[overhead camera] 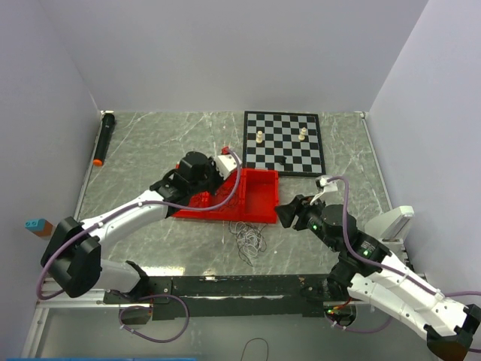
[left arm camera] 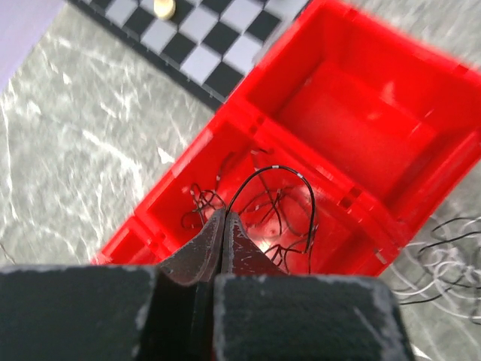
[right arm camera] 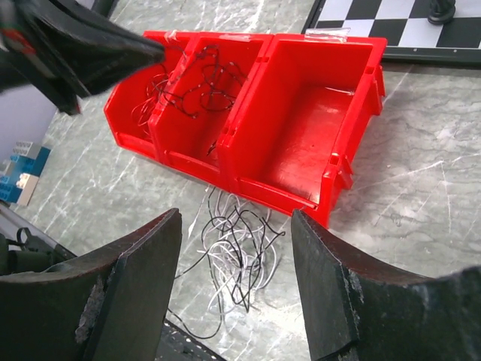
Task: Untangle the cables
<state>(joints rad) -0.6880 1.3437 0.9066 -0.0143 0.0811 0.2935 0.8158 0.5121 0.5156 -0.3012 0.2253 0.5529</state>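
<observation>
We see the left gripper (left arm camera: pixel 223 229) closed over the middle compartment of the red bin (right arm camera: pixel 353 135), pinching a black cable (left arm camera: pixel 270 168) that loops up from the cables (left arm camera: pixel 282 207) inside. The right gripper (right arm camera: pixel 234 226) is open above another bunch (right arm camera: pixel 237 263) of white and black cables, which lies on the table (right arm camera: pixel 421 188) just beside the bin

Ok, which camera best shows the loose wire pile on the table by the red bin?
The right wrist view: the wire pile lies mid-frame, framed by the open right end effector, black and white strands distinct. The top view shows it small; the left wrist view catches only a blurred edge.
</observation>
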